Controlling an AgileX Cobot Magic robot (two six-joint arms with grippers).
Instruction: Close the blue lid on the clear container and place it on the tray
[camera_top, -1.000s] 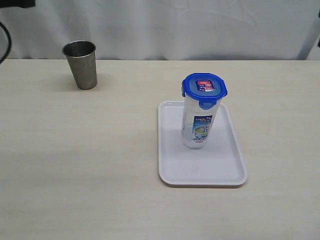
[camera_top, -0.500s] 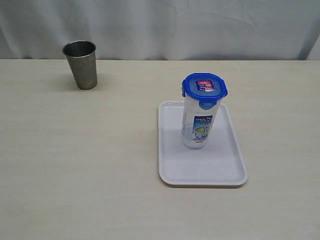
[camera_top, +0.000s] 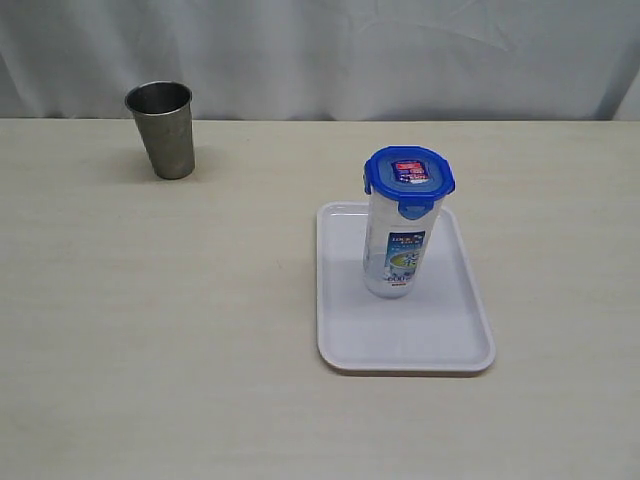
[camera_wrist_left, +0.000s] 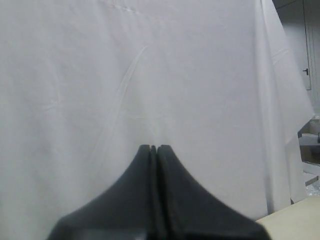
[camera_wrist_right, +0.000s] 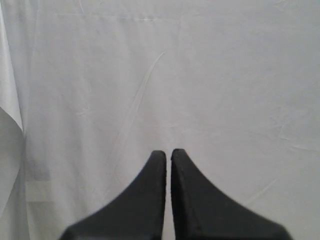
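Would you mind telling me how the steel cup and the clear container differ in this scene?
The steel cup is opaque grey metal; the clear container is see-through plastic with a printed label. The cup is open on top; the container wears the blue lid. The cup stands directly on the table; the container stands on the white tray. Both stand upright.

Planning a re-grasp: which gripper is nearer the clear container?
Cannot tell. Neither arm shows in the exterior view around the clear container on the tray; left gripper and right gripper face the white curtain, fingers shut.
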